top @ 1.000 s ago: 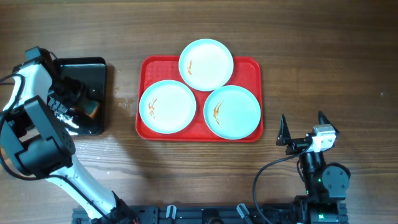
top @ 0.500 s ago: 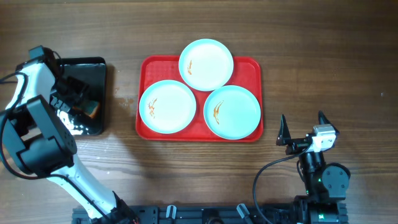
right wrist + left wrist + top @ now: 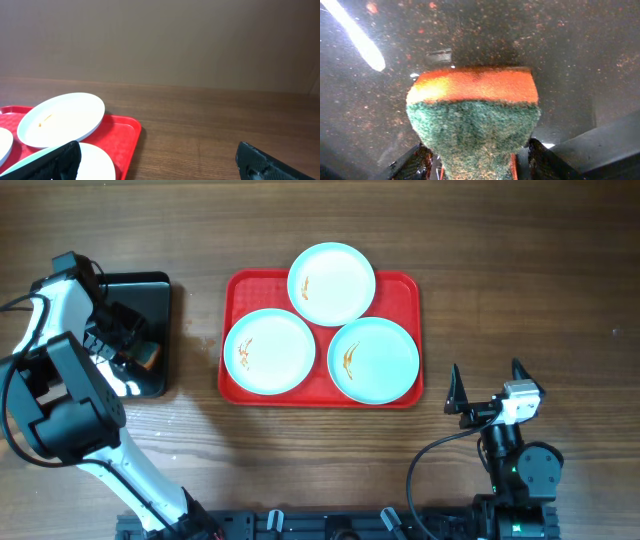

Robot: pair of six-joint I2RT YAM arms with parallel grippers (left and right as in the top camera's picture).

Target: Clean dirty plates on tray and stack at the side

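Three pale plates with orange-brown smears lie on the red tray [image 3: 405, 285]: one at the back [image 3: 331, 283], one front left [image 3: 269, 351], one front right [image 3: 373, 360]. My left gripper [image 3: 135, 348] is down in the black tray [image 3: 140, 285] at the far left. In the left wrist view its fingers [image 3: 412, 162] pinch an orange and green sponge [image 3: 475, 110], whose lower end is squeezed narrow. My right gripper [image 3: 487, 370] rests at the front right of the table, wide open and holding nothing. It looks toward the tray's right corner [image 3: 125, 132] and the back plate [image 3: 62, 119].
The black tray's glossy floor [image 3: 560, 60] is speckled with orange crumbs. Bare wooden table [image 3: 520, 280] lies right of the red tray and between the two trays [image 3: 195, 330]. A plain wall backs the table in the right wrist view.
The left gripper has narrowed its jaws onto the sponge and shifted slightly toward the right of the black tray. The right arm and the plates have not moved.
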